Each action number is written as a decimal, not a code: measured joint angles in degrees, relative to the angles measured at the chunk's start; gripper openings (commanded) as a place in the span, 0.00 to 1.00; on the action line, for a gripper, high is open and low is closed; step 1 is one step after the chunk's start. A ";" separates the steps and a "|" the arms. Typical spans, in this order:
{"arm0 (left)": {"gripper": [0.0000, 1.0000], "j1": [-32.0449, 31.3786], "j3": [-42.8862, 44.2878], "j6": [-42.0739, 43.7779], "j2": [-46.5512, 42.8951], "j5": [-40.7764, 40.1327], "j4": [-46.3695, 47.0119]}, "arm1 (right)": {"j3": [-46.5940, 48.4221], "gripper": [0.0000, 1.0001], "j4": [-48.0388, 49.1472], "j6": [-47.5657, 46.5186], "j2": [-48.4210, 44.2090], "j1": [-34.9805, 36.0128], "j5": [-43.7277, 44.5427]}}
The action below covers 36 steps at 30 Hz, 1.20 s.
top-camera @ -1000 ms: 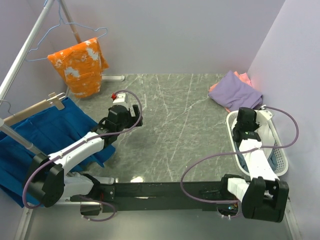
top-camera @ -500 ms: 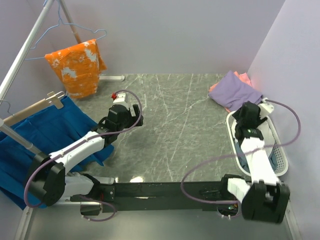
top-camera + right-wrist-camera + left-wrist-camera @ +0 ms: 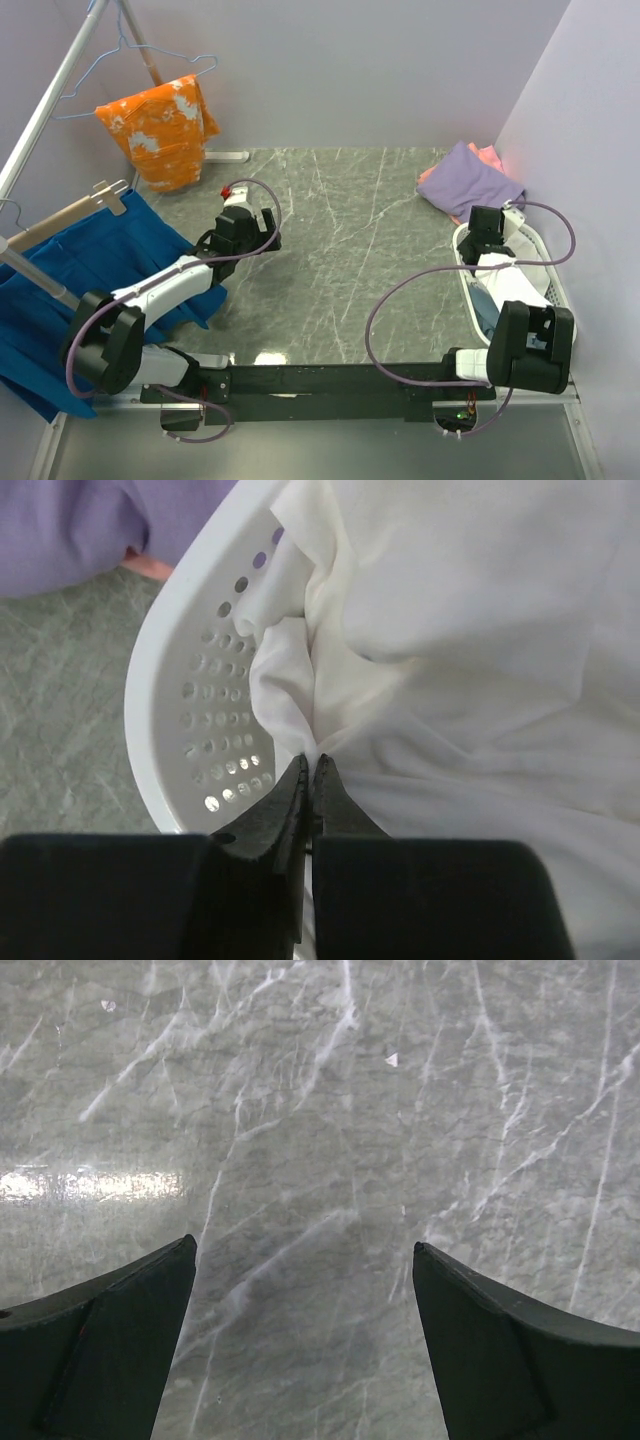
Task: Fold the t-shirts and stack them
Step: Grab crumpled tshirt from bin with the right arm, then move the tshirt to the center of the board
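Observation:
A white t-shirt (image 3: 450,630) lies crumpled in the white basket (image 3: 200,710); its print does not show. My right gripper (image 3: 312,760) is shut on a fold of this shirt at the basket's far left inner wall; it also shows in the top view (image 3: 487,228). A grey-blue t-shirt (image 3: 483,305) lies under the white t-shirt (image 3: 525,275). A purple t-shirt (image 3: 475,180) lies folded on a salmon-pink one (image 3: 490,155) at the table's far right corner. My left gripper (image 3: 303,1245) is open and empty over bare marble, at the table's left (image 3: 250,235).
The basket (image 3: 462,262) stands at the right table edge by the wall. An orange splotched garment (image 3: 160,125) hangs on a rack at far left. A large blue cloth (image 3: 90,260) hangs over the left table edge beside my left arm.
My right gripper has moved a little to the left and down onto the white t-shirt. My left gripper has barely moved. The orange garment swings a little.

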 measured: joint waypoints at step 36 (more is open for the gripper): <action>0.95 1.68 -3.43 -3.87 -4.37 2.54 4.33 | 36.57 0.00 0.33 0.87 -25.83 11.76 -52.39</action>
